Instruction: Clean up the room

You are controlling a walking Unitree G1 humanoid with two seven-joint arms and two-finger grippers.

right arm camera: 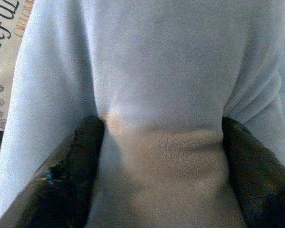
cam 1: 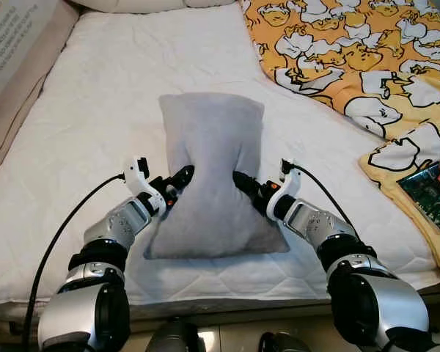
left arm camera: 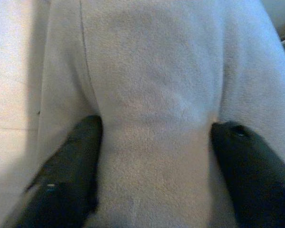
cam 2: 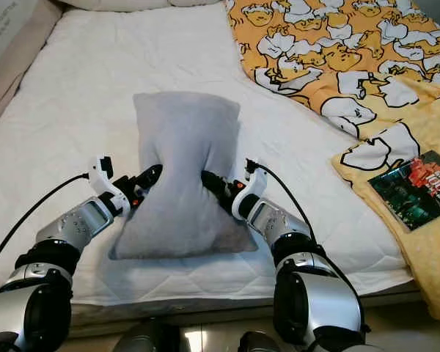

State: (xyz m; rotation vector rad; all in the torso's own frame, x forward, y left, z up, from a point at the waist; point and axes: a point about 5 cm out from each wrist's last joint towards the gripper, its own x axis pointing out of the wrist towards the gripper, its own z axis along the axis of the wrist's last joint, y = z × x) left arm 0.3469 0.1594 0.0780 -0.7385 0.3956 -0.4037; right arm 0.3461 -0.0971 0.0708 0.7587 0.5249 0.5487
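Note:
A grey fleece pillow point(cam 1: 209, 158) lies lengthwise on the white mattress point(cam 1: 95, 110), near its front edge. My left gripper point(cam 1: 182, 176) bites into the pillow's left side at mid-height. My right gripper point(cam 1: 242, 180) bites into the right side opposite it. The pillow is pinched into a waist between them. In the left wrist view, both black fingers point(left arm camera: 71, 166) press into a fold of grey fabric point(left arm camera: 156, 95). The right wrist view has the same grip, fingers point(right arm camera: 71, 171) squeezing the fleece point(right arm camera: 156, 71).
A yellow blanket with a duck print point(cam 1: 352, 44) covers the bed's right side. A dark book point(cam 2: 414, 187) lies on it near the right edge. A printed cushion lies at the far left. A white pillow point(cam 1: 132, 4) rests at the head.

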